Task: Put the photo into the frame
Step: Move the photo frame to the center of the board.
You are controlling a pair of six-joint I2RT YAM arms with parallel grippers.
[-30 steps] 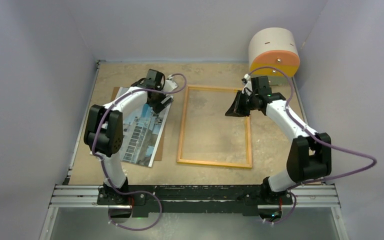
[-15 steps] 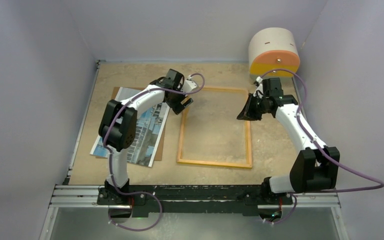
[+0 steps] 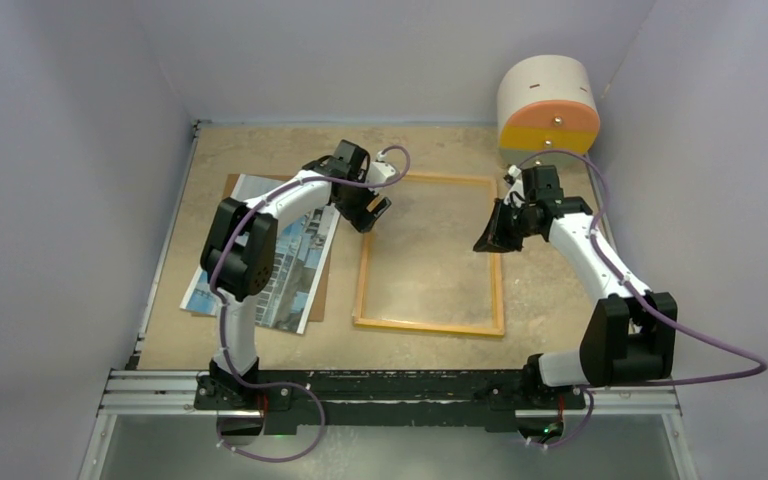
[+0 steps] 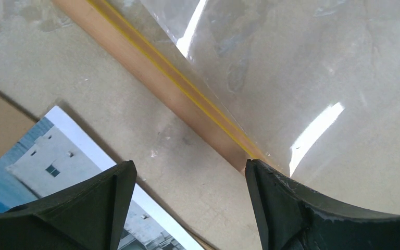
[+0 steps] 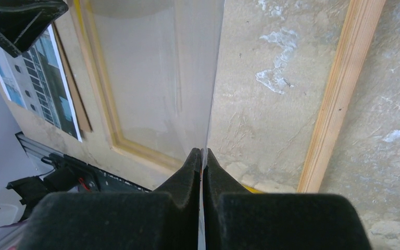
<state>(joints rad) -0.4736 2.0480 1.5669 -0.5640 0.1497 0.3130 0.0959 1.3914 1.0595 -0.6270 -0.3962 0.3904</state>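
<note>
The frame (image 3: 430,325) lies on the table with its wood-coloured back up. The photo (image 3: 280,270) lies flat to its left on a brown backing board (image 3: 322,290). My left gripper (image 3: 372,210) is open and empty above the frame's upper left rail (image 4: 172,88). In the left wrist view the gripper (image 4: 190,172) straddles bare table between the photo (image 4: 47,166) and that rail. My right gripper (image 3: 487,238) is at the frame's right rail. In the right wrist view the gripper (image 5: 202,152) is shut on the edge of the clear pane (image 5: 161,78), which tilts up from the frame.
A white and orange cylinder (image 3: 548,100) stands at the back right corner. Grey walls close in the table on three sides. The black arm rail (image 3: 390,385) runs along the near edge.
My left arm swung right, off the photo, to the frame's upper left rail. My right gripper shifted a little toward the near edge and right, still at the frame's right rail.
</note>
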